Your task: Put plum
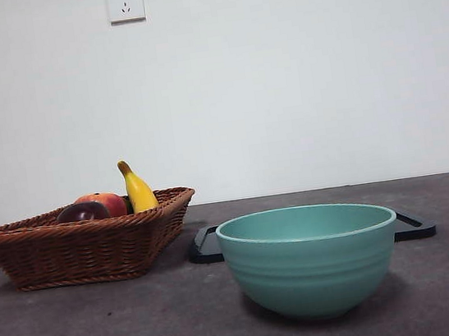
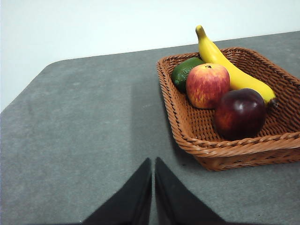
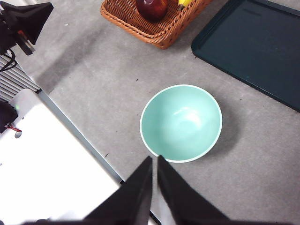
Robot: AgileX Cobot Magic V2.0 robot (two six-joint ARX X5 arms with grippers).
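- The plum (image 2: 240,114) lies inside the wicker basket (image 2: 225,152), touching the red-orange fruit (image 2: 207,85) and the banana (image 2: 232,70); a green fruit (image 2: 184,71) sits beyond them.
- The left end effector (image 2: 153,169) hangs over bare counter (image 2: 84,136) near the basket, jaws pressed together, holding nothing.
- The right end effector (image 3: 154,168) hangs above the teal bowl (image 3: 181,123), jaws pressed together, empty.
- A dark tray (image 3: 255,42) lies beside the basket.

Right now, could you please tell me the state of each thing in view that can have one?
plum: in the wicker basket, not held
bowl: upright, empty
tray: flat on the table, nothing visible on it
left gripper: shut, empty
right gripper: shut, empty, above the bowl
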